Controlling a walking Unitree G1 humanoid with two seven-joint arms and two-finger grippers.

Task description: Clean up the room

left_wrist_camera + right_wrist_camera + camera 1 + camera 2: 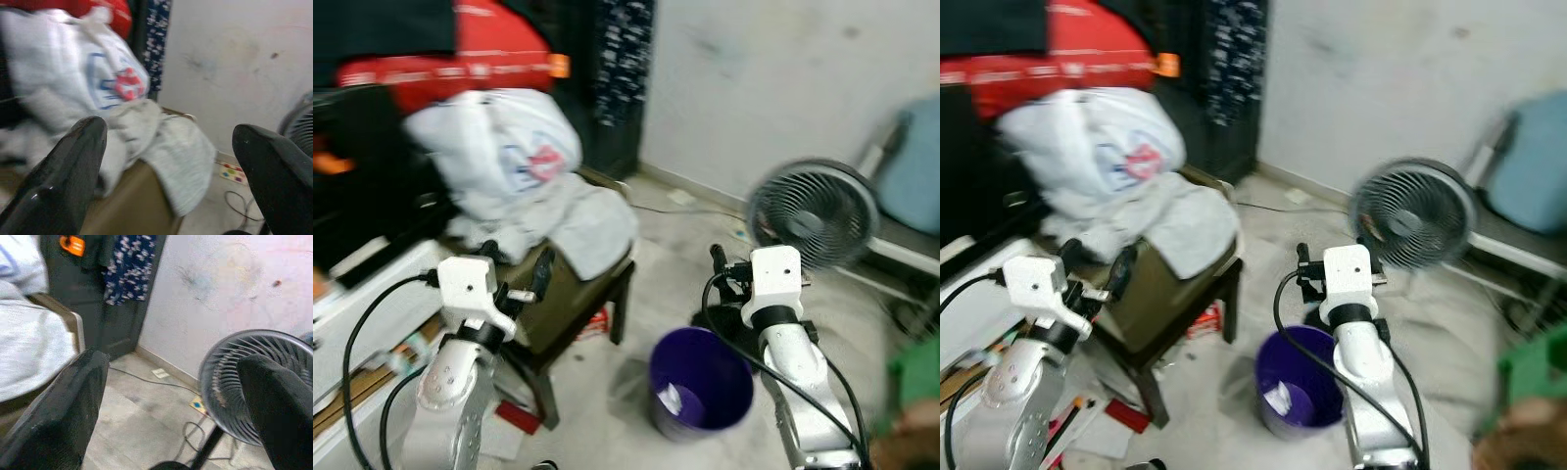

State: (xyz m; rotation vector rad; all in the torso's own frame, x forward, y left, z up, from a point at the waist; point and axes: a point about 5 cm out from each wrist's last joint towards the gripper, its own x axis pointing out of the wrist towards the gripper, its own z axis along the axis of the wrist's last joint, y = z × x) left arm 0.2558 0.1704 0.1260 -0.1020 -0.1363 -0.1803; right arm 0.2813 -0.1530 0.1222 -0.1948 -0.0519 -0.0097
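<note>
- We see the purple bin on the floor, with a white scrap inside it.
- Our left gripper hovers left of the bin with its 2 fingers apart, facing the grey cloth draped on the chair.
- Our right gripper hangs high above the floor, fingers apart, facing the fan beyond the bin.

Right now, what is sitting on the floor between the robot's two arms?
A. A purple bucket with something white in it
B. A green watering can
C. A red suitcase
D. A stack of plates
A. A purple bucket stands on the floor between the arms, with a small white scrap at its bottom, near the chair piled with pale clothes.
</note>
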